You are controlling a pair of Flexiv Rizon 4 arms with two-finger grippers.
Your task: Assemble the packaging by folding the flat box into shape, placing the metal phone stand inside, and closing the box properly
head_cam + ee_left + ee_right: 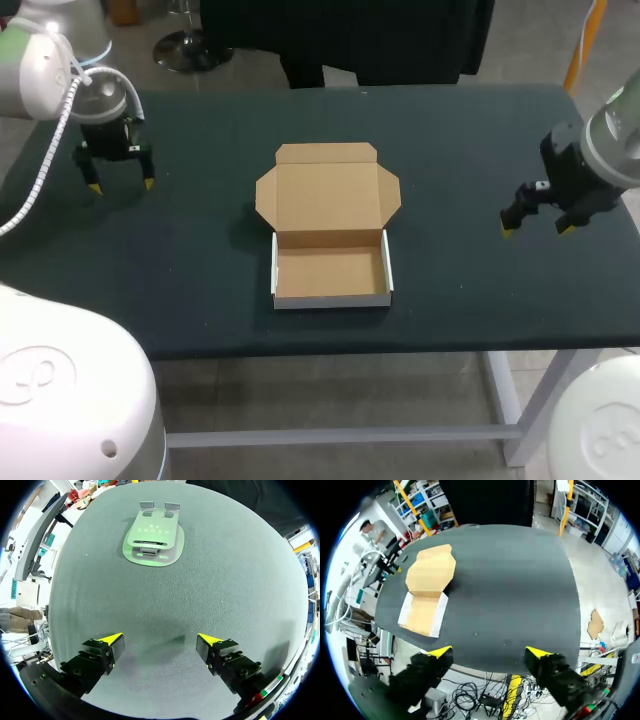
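at the middle of the table [200, 300] the box [330, 272] sits folded, lid laid back, tray empty. you want the phone stand [152, 537] next: it lies flat straight ahead of the left gripper [160, 640], well apart, long axis running away from it. the head view seems to hide it. left gripper and right gripper [537, 228] both hang with fingers spread, holding nothing; left is nearer.

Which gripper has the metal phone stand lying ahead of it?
The left gripper: the phone stand lies ahead of it; the right gripper faces the open box.
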